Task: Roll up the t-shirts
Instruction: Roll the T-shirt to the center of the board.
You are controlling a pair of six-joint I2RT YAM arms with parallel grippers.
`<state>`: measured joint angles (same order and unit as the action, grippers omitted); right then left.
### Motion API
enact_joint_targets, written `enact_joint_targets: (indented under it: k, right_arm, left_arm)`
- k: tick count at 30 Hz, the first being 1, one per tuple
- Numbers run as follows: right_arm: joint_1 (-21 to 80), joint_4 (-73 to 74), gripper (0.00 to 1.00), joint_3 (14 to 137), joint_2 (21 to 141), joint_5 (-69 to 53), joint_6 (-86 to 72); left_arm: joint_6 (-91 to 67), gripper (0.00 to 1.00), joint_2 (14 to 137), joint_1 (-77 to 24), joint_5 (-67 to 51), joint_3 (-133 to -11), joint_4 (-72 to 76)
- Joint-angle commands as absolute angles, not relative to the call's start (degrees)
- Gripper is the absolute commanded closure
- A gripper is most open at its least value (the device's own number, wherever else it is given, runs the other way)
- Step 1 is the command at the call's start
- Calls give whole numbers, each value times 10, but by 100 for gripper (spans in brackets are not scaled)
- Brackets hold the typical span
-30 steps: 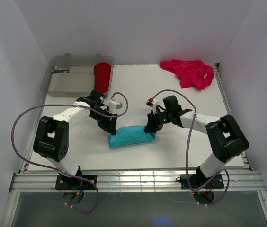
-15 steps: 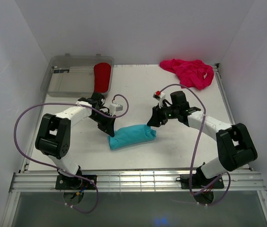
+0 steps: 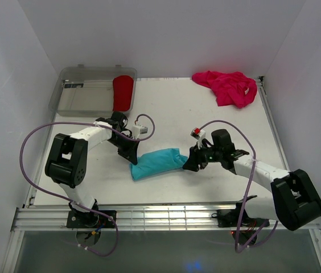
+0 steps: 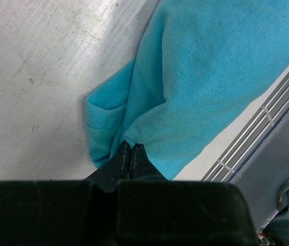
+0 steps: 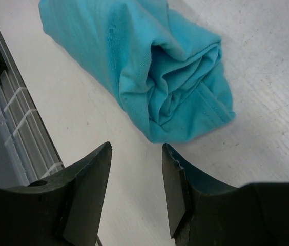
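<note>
The turquoise t-shirt (image 3: 158, 162) lies rolled into a short log in the near middle of the table. My left gripper (image 3: 133, 158) is at its left end. In the left wrist view the jaws are pressed together at the tips (image 4: 130, 149), pinching a fold of the turquoise cloth (image 4: 201, 77). My right gripper (image 3: 188, 165) stands open just off the roll's right end, touching nothing. The right wrist view shows the roll's spiral end (image 5: 183, 82) a little ahead of the gripper (image 5: 137, 149). The pink t-shirt (image 3: 229, 86) lies crumpled at the far right. The red t-shirt (image 3: 123, 92) lies at the far left.
A clear plastic bin (image 3: 86, 94) sits at the far left corner, and the red shirt lies against its right side. A slotted metal rail (image 3: 166, 216) runs along the near table edge. White walls close in the left, right and back sides.
The left gripper closed on the roll's left end. The right gripper came off the right end, opened wider and swung toward the near edge. The roll's right end shifted slightly.
</note>
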<state>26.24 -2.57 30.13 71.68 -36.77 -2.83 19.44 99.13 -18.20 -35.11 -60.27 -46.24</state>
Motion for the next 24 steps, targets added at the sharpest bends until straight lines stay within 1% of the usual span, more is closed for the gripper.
enact_joint_targets:
  k: [1, 7, 10, 12, 13, 14, 17, 20, 24]
  right_arm:
    - [280, -119, 50, 297, 719, -359, -49]
    - [302, -134, 50, 324, 755, -331, -33]
    - [309, -125, 50, 340, 783, -338, -20]
    - [315, -120, 55, 353, 797, -342, -18]
    - [318, -121, 60, 355, 807, -343, -20]
    - [318, -126, 71, 355, 809, -341, -25]
    - [318, -130, 92, 352, 803, -312, -35]
    - [307, -123, 92, 334, 774, -308, -35]
    - [246, -103, 92, 312, 757, -381, -51]
  left_arm:
    - [194, 100, 990, -181, -342, -613, -450]
    - [198, 100, 991, -181, -339, -617, -449]
    - [199, 100, 991, -181, -339, -620, -449]
    - [200, 100, 991, -181, -337, -623, -450]
    - [201, 100, 991, -181, -336, -625, -450]
    - [201, 100, 991, -181, -335, -627, -450]
    - [206, 100, 991, -181, -331, -626, -450]
    - [216, 100, 992, -181, -308, -625, -447]
    - [233, 100, 991, -181, -252, -625, -434]
